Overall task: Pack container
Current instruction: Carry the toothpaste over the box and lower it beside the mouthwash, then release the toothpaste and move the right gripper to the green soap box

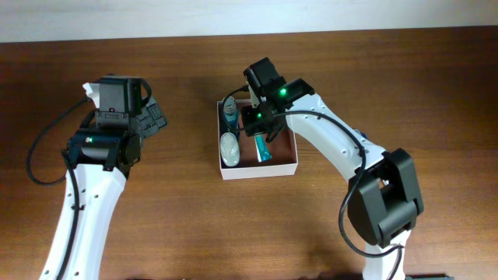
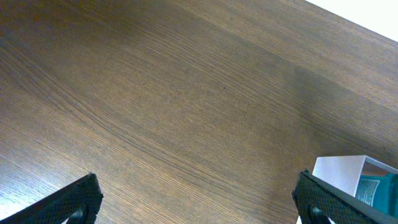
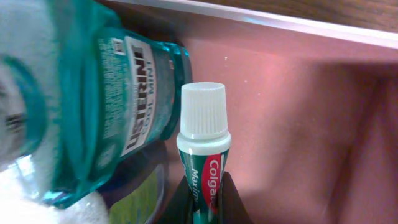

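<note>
Right gripper (image 1: 260,131) is seen lowered inside the container (image 1: 257,169), which sits near the middle of the table (image 1: 179,225), slightly toward the far edge. Its two dark fingers (image 3: 180,202) are closed on a toothpaste tube (image 3: 202,155), gripped below the white ribbed cap. The tube is green, white and red, with the cap pointing toward the container's far wall. In the overhead view the tube is seen along the middle of the container's reddish-brown floor.

A teal mouthwash bottle (image 3: 118,106) is seen just beside the tube, lying along the container's left side with its white label turned up. A pale rounded object (image 1: 229,148) is also seen in the container, nearer its front left corner; what it is cannot be told.

Left gripper (image 1: 153,117) is held above bare wood toward the table's left side, well apart from the container. Its fingers (image 2: 78,199) are spread wide, with nothing between them. A corner of the white container is seen at the right edge of the left wrist view.
</note>
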Controlling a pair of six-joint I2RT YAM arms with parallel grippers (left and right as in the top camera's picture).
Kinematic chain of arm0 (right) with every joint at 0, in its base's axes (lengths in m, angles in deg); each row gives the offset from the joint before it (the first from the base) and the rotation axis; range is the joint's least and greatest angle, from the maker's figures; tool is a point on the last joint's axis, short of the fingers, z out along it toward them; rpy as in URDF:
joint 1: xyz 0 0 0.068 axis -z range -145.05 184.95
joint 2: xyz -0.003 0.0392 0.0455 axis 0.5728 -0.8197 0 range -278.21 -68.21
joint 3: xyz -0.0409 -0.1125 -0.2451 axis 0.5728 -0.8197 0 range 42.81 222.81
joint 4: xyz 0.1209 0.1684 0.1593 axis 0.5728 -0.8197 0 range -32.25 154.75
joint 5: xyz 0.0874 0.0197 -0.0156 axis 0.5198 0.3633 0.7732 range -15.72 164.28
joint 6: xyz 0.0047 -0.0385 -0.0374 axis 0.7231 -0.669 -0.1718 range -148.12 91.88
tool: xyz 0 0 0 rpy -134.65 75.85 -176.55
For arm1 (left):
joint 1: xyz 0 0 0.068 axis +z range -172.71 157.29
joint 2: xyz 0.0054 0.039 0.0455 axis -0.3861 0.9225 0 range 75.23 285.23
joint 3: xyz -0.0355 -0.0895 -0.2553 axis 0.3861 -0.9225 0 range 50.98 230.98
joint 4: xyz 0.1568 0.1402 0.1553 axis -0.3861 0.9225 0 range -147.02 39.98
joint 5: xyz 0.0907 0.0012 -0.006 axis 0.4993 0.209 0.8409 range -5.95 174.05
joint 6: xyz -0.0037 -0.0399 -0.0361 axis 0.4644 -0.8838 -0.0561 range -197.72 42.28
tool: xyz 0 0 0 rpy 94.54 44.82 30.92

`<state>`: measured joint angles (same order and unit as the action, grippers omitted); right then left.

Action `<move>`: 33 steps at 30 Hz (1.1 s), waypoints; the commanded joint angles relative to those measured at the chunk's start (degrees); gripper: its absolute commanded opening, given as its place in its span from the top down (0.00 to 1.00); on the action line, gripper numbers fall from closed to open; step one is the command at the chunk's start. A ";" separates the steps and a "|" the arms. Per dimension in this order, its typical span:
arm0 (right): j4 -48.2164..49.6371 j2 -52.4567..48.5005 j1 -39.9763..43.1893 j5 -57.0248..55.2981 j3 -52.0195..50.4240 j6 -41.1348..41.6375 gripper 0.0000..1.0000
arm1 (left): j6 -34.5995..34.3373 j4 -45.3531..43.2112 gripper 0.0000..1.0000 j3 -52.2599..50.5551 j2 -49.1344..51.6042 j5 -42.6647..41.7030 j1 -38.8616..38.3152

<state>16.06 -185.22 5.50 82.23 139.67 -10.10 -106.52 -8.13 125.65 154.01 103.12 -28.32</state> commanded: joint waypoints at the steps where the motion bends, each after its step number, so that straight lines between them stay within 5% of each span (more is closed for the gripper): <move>1: 0.11 -1.66 -0.26 -1.33 0.04 2.03 0.96 | -0.31 0.04 0.00 0.46 0.28 -0.02 0.15; 13: -0.17 -1.70 -0.26 -1.29 0.04 2.03 0.94 | -0.31 0.04 0.01 0.46 0.28 -0.02 0.15; 15: -0.15 -1.70 -0.28 -1.29 0.04 2.03 0.82 | -0.31 0.04 0.01 0.46 0.28 -0.02 0.15; 19: -0.17 -1.70 -0.26 -1.09 0.04 2.03 0.78 | -0.31 0.04 0.01 0.46 0.28 -0.02 0.15; 33: -7.02 8.26 4.37 -1.66 0.33 -7.98 0.79 | -0.31 0.04 0.01 0.46 0.28 -0.02 0.15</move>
<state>11.85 -184.81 7.14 81.66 139.67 -12.00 -106.52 -8.16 125.65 154.01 103.12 -28.32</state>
